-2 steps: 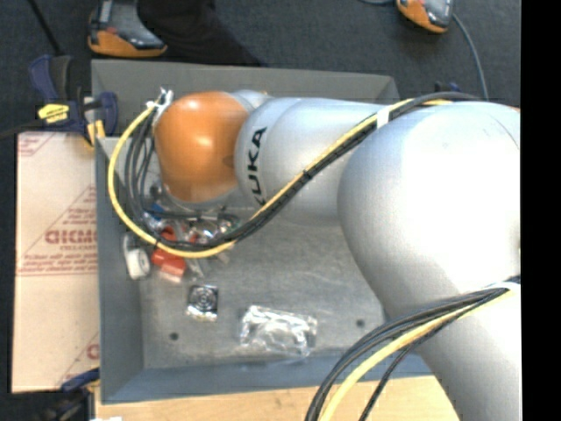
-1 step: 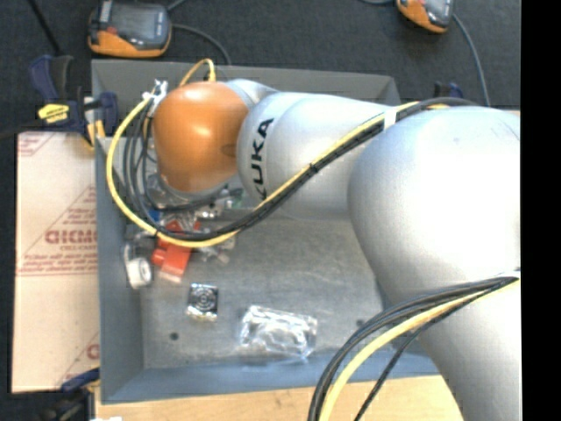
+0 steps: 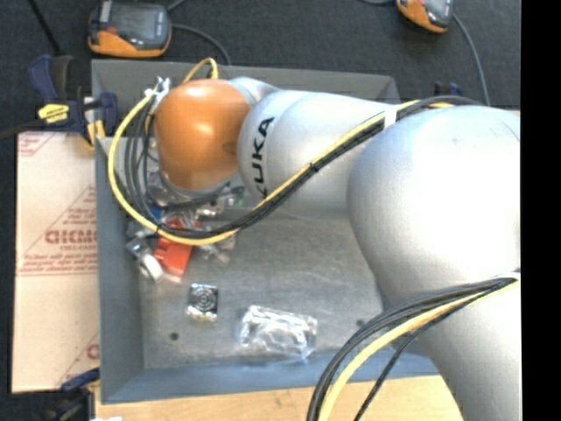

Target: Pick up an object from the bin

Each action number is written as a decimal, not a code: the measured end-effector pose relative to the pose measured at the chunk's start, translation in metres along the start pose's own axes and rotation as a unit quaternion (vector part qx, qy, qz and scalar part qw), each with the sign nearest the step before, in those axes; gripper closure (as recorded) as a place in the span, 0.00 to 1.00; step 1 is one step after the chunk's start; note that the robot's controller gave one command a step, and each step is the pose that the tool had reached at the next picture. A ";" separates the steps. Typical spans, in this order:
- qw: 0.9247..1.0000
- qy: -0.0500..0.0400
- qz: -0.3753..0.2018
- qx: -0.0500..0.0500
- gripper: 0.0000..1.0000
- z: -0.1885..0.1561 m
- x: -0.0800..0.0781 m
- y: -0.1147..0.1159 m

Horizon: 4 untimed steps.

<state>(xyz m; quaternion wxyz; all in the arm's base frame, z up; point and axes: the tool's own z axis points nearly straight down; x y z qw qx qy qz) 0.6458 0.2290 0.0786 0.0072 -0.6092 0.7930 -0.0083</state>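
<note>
A dark, matte floor [image 3: 280,24] lies around the grey metal bin [image 3: 298,261], whose base is dull, scuffed sheet metal with low upright walls. The arm [image 3: 351,174], smooth, rounded and silver-grey, comes in from the right and bends down to the bin's left side. A glossy, dome-shaped orange cover [image 3: 197,130] caps its wrist, with black and yellow cables [image 3: 118,178] looped around that. The gripper [image 3: 191,202] sits directly under the dome, low against a small heap [image 3: 188,222] of mixed metal and plastic bits close to the left wall. Its working end is buried behind the dome and the clutter, so I cannot tell whether it is open, closed or gripping anything. Nearest to it, at the heap's lower edge, lies an orange-red block [image 3: 173,254] with flat faces, and a short white stub [image 3: 149,268] touches that block's left side. Apart from the heap, toward the near wall, a small square metal piece [image 3: 202,302] lies flat on the base. Further right is a crinkled clear plastic bag [image 3: 277,330], its pale contents too small to make out.
</note>
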 end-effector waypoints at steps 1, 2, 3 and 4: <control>0.987 -0.004 -0.158 -0.006 0.00 0.005 -0.008 0.000; 0.988 -0.005 -0.156 -0.007 1.00 0.004 -0.008 0.000; 0.988 -0.004 -0.154 -0.006 1.00 -0.060 -0.010 -0.004; 0.988 -0.004 -0.151 -0.006 1.00 -0.126 -0.010 -0.008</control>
